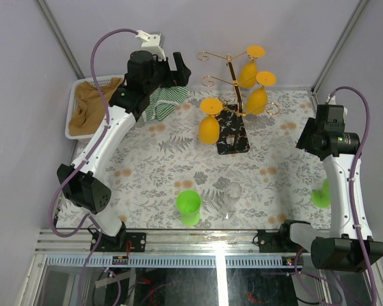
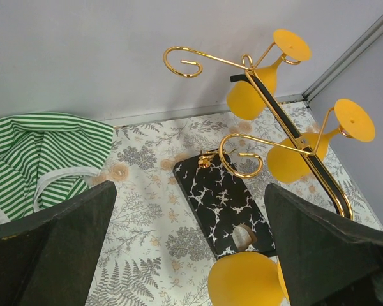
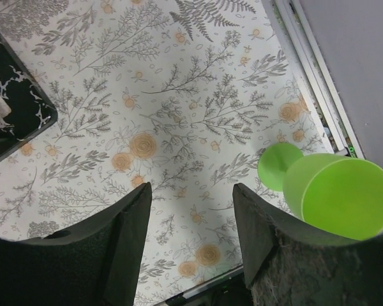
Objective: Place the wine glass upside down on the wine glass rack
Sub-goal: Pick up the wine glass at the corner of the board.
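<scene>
Left arm (image 1: pixel 107 137) and right arm (image 1: pixel 346 185) look alike: white links between black joint housings; 1 purple cable (image 1: pixel 93 60) loops along each. The fingers (image 2: pixel 57 255) are broad, matte black wedges.

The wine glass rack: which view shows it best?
Top external: the whole wine glass rack shows, with three yellow glasses on it. The left wrist view is closer, but the fingers hide its lower part. The right wrist view shows only a corner of its black base.

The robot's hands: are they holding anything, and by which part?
Nothing is held. The left gripper is open and empty by the wine glass rack; the right gripper is open, with a green wine glass lying outside its jaws.
</scene>
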{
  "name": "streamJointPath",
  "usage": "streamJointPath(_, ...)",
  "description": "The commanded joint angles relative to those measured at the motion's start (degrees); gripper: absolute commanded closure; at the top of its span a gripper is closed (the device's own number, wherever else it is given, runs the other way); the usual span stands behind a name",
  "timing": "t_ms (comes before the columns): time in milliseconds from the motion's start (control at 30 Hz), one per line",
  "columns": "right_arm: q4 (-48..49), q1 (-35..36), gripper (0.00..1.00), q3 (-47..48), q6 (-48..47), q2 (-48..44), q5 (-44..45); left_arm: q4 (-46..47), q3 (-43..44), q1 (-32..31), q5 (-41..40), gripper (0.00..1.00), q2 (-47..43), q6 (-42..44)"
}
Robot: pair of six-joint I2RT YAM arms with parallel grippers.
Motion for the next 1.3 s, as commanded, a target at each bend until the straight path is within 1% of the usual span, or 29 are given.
streamJointPath(0, 3.6, -0.2, 0.39, -0.2, 1.3, 0.2, -2.7, 3.7, 0.5, 0.4, 1.5, 0.0, 0.9, 0.0)
streamJointPath(100, 3.7, -0.2, 0.39, 0.0, 0.7, 0.9, -2.2, 4.0, -0.1, 0.6, 1.8, 0.0, 0.2, 0.4)
streamJointPath(233, 3.7, -0.2, 0.39, 0.9, -0.3, 1.2, -0.7, 7.4, -3.1, 0.5, 5.6, 0.0, -1.9, 2.0)
streamJointPath(333, 4.1, -0.2, 0.39, 1.8, -0.5, 1.6, -1.1, 9.4, -4.6, 0.5, 6.3, 0.0, -3.3, 2.1)
streamJointPath(400, 4.3, -0.2, 0.39, 2.4, -0.6, 1.8, -1.5, 10.4, -5.0, 0.6, 8.7, 0.0, -3.7, 2.6)
streamJointPath(467, 5.0, -0.2, 0.39, 3.1, -1.4, 1.7, -3.7, 11.7, -5.7, 0.5, 12.7, 0.0, -4.2, 3.8)
streamJointPath(600, 5.0, -0.2, 0.43, 4.7, -3.5, 0.6, -12.8, 12.0, -6.7, 0.5, 17.9, 0.0, -5.7, 6.1)
streamJointPath(667, 4.2, -0.2, 0.44, 4.6, -5.1, -0.6, -13.7, 12.1, -8.1, 0.5, 19.5, 0.0, -7.3, 7.5)
streamJointPath(733, 3.4, -0.2, 0.44, 4.4, -6.4, -1.8, -11.8, 12.6, -10.3, 0.5, 20.9, 0.0, -9.5, 9.0)
streamJointPath(800, 2.2, -0.2, 0.43, 4.8, -7.0, -2.1, -7.7, 12.8, -12.3, 0.3, 23.8, 0.0, -11.9, 10.3)
streamJointPath(867, 1.1, -0.2, 0.43, 5.5, -6.7, -1.5, -4.1, 13.4, -14.1, -0.3, 28.1, 0.0, -14.0, 11.4)
streamJointPath(933, 0.8, -0.2, 0.42, 6.3, -5.6, -0.3, -2.4, 13.5, -15.3, -1.8, 30.6, 0.0, -15.3, 12.5)
streamJointPath(1000, 0.8, -0.2, 0.42, 7.4, -3.4, 1.2, -1.9, 13.4, -15.4, -3.7, 32.6, 0.0, -15.8, 13.0)
streamJointPath(1100, 2.7, -0.2, 0.41, 8.9, -1.3, 2.2, -3.5, 13.4, -15.0, -6.2, 34.8, 0.0, -15.4, 12.2)
streamJointPath(1167, 4.3, -0.2, 0.41, 10.3, -0.7, 2.4, -4.3, 14.1, -15.2, -7.7, 36.1, 0.0, -14.8, 11.2)
streamJointPath(1267, 4.6, -0.2, 0.41, 14.0, -1.9, 2.9, -2.1, 15.4, -15.6, -10.5, 36.8, 0.0, -13.3, 10.2)
